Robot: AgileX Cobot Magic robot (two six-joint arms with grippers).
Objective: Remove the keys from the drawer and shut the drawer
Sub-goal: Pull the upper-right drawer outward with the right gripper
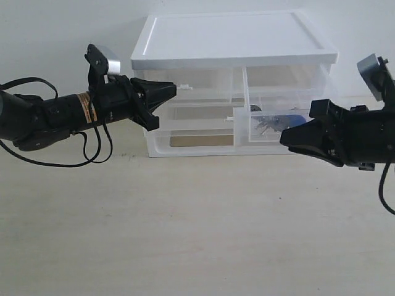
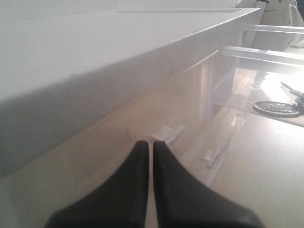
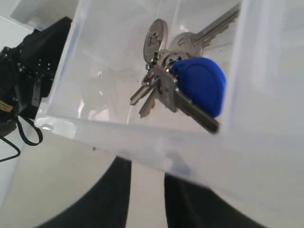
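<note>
Exterior view: the pale table (image 1: pixel 185 234) filled the near ground. Above it, the left gripper (image 1: pixel 174 89) entered from 9 o'clock and the right gripper (image 1: pixel 284 137) from 3 o'clock, both pointing toward the white cabinet (image 1: pixel 234 40) at 12 o'clock.

1. Left gripper. In the left wrist view the left gripper (image 2: pixel 149 143) had its two black fingers (image 2: pixel 135 190) clenched, with only a thin line between them and nothing grasped. Its tip stood just beside a small white tab handle (image 2: pixel 168 133) on the cabinet's upper left drawer front. In the exterior view that tab handle (image 1: pixel 185 87) lay at 3 o'clock from the tip. Whether the two touched could not be told.

2. Right gripper. In the right wrist view the right gripper (image 3: pixel 145 173) showed its fingers (image 3: pixel 114 199) released, with a clear gap between them and nothing grasped. They sat just outside the front wall of the drawer (image 3: pixel 142 142).

3. Drawer. In the exterior view the small translucent drawer (image 1: pixel 244 126) stood pulled out of the cabinet's right half, at 9 o'clock from the right gripper's tip.

4. Keys. The keys (image 3: pixel 166 85) lay inside the drawer on its floor, on a ring with a blue fob (image 3: pixel 202 85) and an oval metal tag (image 3: pixel 156 40). In the exterior view the keys (image 1: pixel 271 123) showed through the drawer's wall, the blue fob (image 1: pixel 295 118) at their 3 o'clock side.
</note>
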